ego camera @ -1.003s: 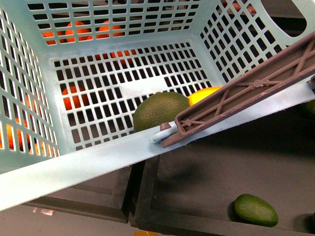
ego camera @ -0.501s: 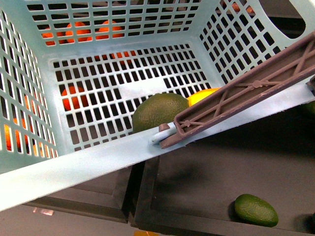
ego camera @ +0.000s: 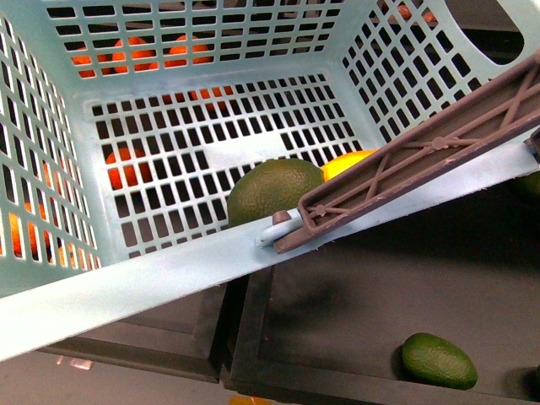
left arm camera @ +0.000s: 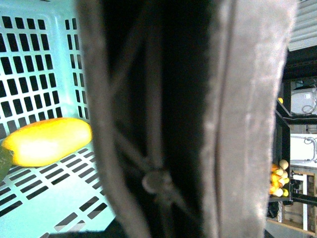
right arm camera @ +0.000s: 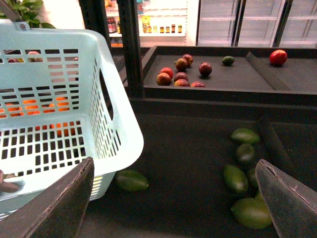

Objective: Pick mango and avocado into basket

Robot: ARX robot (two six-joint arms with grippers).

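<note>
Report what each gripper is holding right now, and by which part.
Right gripper: open, holding nothing. Left gripper: not visible; its wrist camera is filled by the basket handle, so a hold there cannot be confirmed. The mango and avocado lie in the basket.

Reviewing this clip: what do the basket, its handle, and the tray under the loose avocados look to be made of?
The basket looks like moulded plastic, light teal and smooth with a slight sheen; the even slotted lattice suggests it. The handle seems rigid grey-brown plastic, matte, with moulded cross-bracing. The tray has a dark, dull, non-reflective surface, possibly a fabric or rubber lining; the pictures leave that open.
</note>
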